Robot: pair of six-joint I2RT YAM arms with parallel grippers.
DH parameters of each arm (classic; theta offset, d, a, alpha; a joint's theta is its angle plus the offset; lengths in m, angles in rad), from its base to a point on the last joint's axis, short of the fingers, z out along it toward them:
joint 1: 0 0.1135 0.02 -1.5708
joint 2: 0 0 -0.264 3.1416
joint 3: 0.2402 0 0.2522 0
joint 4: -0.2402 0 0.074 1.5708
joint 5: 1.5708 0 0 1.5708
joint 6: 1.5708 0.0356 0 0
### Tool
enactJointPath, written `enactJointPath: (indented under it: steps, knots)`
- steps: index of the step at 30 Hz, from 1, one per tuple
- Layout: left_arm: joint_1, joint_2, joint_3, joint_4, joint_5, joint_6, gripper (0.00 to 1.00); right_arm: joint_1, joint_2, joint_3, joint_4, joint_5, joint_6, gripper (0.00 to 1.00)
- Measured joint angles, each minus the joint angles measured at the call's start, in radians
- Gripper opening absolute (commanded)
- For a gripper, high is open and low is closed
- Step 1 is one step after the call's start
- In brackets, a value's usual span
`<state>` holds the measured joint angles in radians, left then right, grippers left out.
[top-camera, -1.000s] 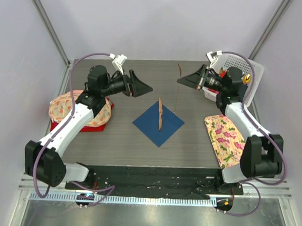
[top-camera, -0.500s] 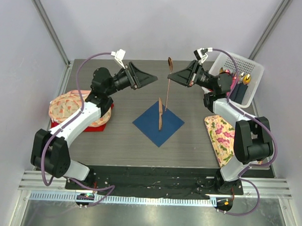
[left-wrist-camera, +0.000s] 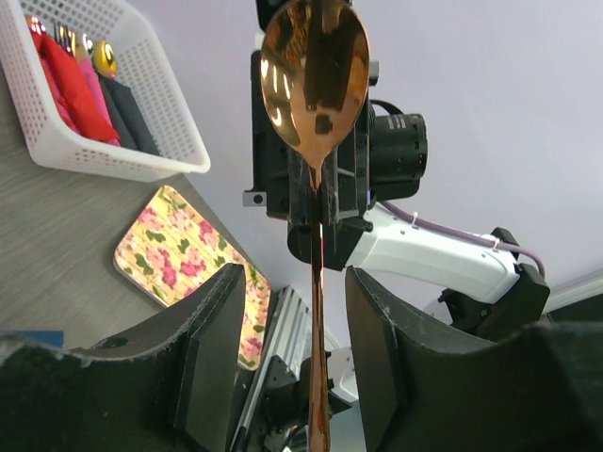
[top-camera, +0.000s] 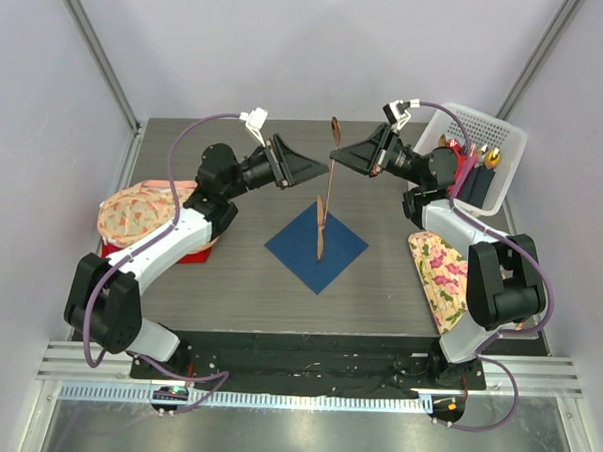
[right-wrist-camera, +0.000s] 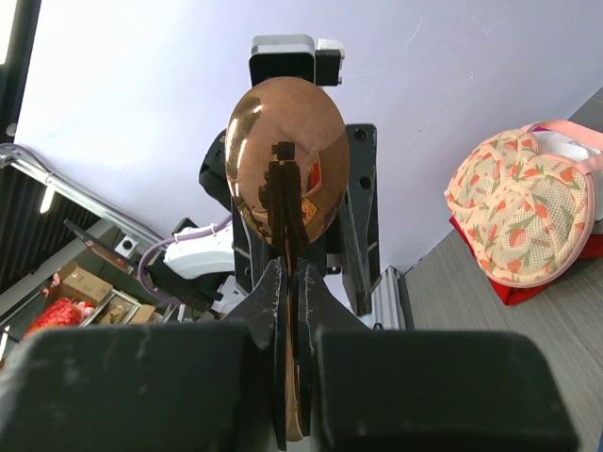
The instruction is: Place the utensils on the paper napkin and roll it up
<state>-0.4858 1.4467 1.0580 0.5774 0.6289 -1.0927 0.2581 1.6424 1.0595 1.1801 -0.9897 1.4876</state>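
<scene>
My right gripper (top-camera: 344, 159) is shut on a copper-brown spoon (top-camera: 336, 127) and holds it upright above the table, bowl up. In the right wrist view the fingers (right-wrist-camera: 290, 311) pinch the handle below the shiny bowl (right-wrist-camera: 287, 165). My left gripper (top-camera: 322, 170) is open and faces it. In the left wrist view the spoon's handle (left-wrist-camera: 316, 377) runs down just beyond its spread fingers (left-wrist-camera: 212, 358) without touching them. The dark blue paper napkin (top-camera: 325, 262) lies flat at the table's middle with one copper-brown utensil (top-camera: 321, 232) on it.
A white basket (top-camera: 506, 135) with red and pink rolls stands at the back right; it also shows in the left wrist view (left-wrist-camera: 122, 155). A floral cloth (top-camera: 444, 277) lies on the right. A floral cloth pile (top-camera: 152, 214) on a red base sits at the left.
My right gripper has carried the spoon left toward the table's middle. My left gripper has swung right until its open fingers stand just short of the spoon's handle.
</scene>
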Motion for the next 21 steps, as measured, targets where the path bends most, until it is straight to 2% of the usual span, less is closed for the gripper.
enactJointPath:
  steps: [21]
  knots:
    - [-0.038,0.021,-0.015,0.025,-0.030,-0.010,0.40,0.013,-0.021,-0.034,-0.052,0.045,-0.043,0.01]
